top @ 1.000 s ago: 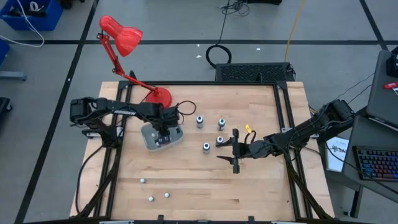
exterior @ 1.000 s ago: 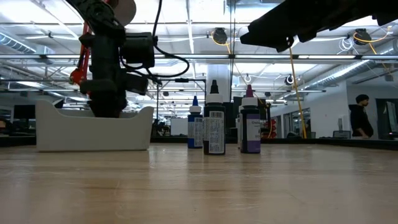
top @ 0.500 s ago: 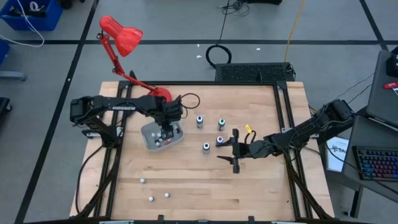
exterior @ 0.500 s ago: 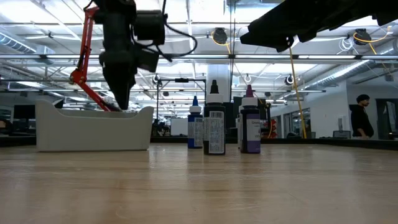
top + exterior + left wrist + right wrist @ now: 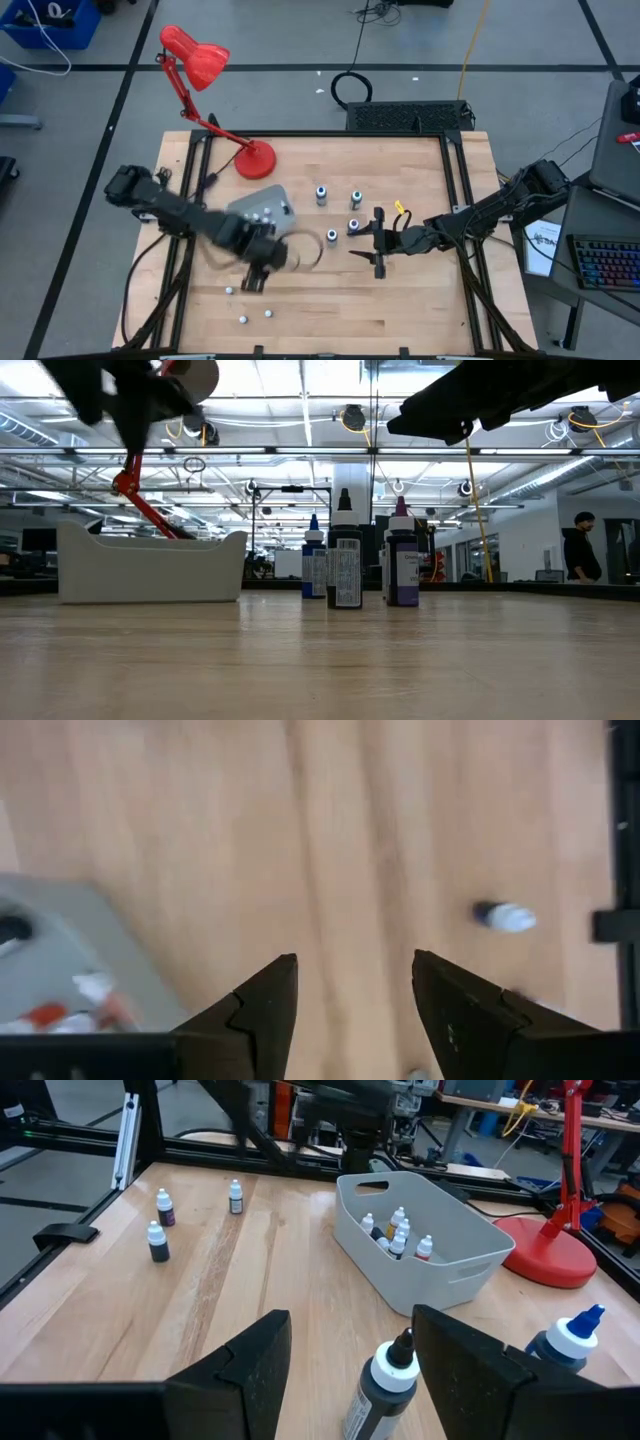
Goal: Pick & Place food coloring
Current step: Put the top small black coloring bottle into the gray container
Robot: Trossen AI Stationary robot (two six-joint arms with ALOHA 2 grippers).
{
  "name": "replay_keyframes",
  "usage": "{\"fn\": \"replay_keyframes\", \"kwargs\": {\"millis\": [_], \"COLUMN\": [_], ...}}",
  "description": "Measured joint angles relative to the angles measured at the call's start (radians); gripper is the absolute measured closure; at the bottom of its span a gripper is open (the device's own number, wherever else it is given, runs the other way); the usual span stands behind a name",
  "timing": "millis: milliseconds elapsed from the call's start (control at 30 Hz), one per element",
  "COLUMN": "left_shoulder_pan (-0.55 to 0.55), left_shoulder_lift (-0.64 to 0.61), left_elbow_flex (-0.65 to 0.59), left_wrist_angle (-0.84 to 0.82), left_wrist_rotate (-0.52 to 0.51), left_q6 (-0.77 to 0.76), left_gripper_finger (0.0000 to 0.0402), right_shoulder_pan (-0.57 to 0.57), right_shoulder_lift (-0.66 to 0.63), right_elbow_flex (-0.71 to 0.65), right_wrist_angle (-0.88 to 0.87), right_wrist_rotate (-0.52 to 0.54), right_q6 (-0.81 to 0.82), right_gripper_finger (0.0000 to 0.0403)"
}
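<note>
Tray as landmark: lamp behind it, four bottles to its right, three small bottles before it, more bottles inside.

High view: looks straight down from far above, taking in the whole table, with the grey tray near its middle.
Low view: sits at tabletop height, facing level across the wood toward the room; the tray stands close, side-on.
Left wrist view: points down at the wood from close by, the tray's corner at its edge.
Right wrist view: looks low across the table, the tray at middle distance.
Shared: all four views catch the tray.
</note>
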Motion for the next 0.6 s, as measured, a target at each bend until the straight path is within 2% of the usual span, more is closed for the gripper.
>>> {"fn": "replay_keyframes", "kwargs": {"millis": [67,167,300,433,500,600], "left_shoulder_pan": [-0.093,-0.201,-0.307,-0.392,-0.412,-0.427], "left_shoulder_lift": [0.000,0.000,0.000,0.000,0.000,0.000], "left_elbow_flex": [0.000,0.000,0.000,-0.035,-0.072,-0.145], "left_wrist_angle": [-0.013,-0.042,-0.095,-0.143,-0.149,-0.136], "left_wrist_rotate": [-0.075,-0.124,-0.166,-0.300,-0.299,-0.207], "left_q6": [-0.124,-0.388,-0.839,-1.164,-1.275,-1.437], "left_gripper_finger": [0.0201,0.0201,0.0201,0.0202,0.0202,0.0202], "right_shoulder_pan": [0.000,0.000,0.000,0.007,0.013,0.017], "right_shoulder_lift": [0.000,0.000,0.000,0.000,0.000,0.000], "right_elbow_flex": [0.000,0.000,0.000,0.000,0.000,0.000], "right_wrist_angle": [0.000,0.000,0.000,0.000,0.000,0.000], "right_wrist_rotate": [0.000,0.000,0.000,-0.001,-0.003,-0.003], "right_q6": [0.000,0.008,0.018,0.041,0.045,0.045], "right_gripper_finger": [0.0206,0.0206,0.0206,0.0206,0.0206,0.0206]}}
